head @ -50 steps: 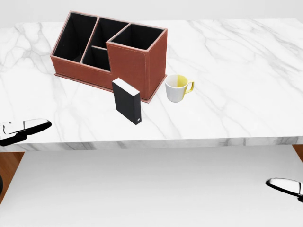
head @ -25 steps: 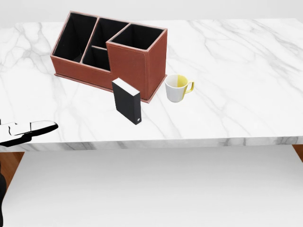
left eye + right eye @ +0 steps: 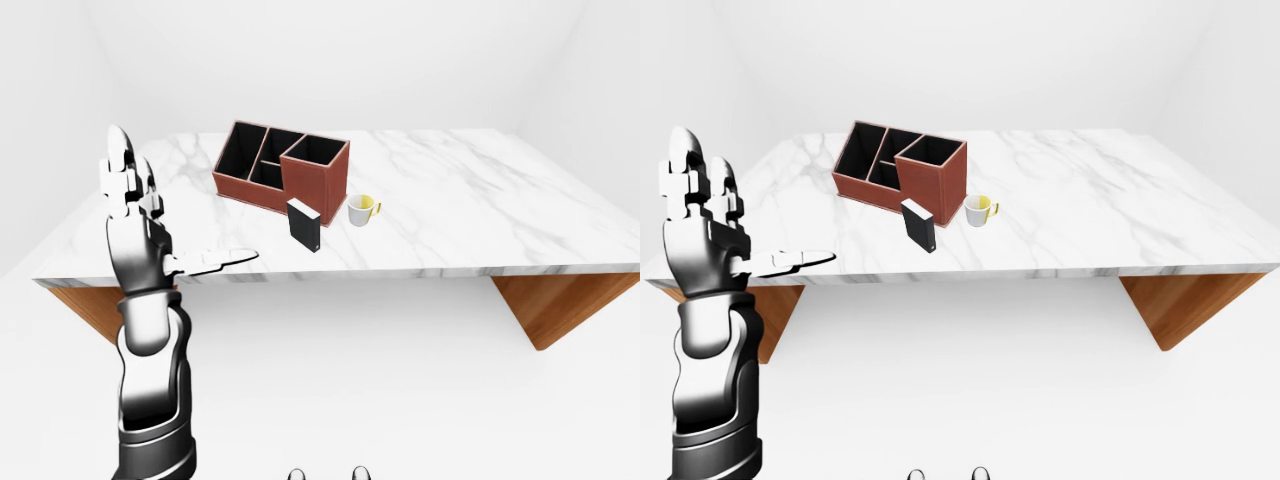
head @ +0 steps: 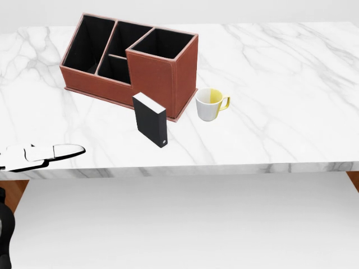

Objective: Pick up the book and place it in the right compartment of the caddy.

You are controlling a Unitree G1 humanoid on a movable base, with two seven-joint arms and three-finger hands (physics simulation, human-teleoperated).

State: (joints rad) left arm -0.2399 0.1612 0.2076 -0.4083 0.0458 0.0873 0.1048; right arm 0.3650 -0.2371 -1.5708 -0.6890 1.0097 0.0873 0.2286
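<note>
Book (image 4: pixel 150 119): stood upright, just at 6 o'clock of caddy (image 4: pixel 162 75).
Mug (image 4: pixel 210 104): at book's 2 o'clock.
Left hand (image 3: pixel 135 215): raised, fingers apart, empty.

One book (image 4: pixel 150 119), one caddy (image 4: pixel 130 63) — four compartments, one mug (image 4: pixel 210 105), one table (image 4: pixel 280 73), one hand (image 3: pixel 135 205)

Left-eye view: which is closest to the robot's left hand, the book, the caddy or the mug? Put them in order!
Measured from the left hand at the view's left:
1. Book, standing upright on the table, below the caddy.
2. Caddy, above the book, toward the table's far edge. Its left end comes nearly as close as the book.
3. Mug, right of the book.
</note>
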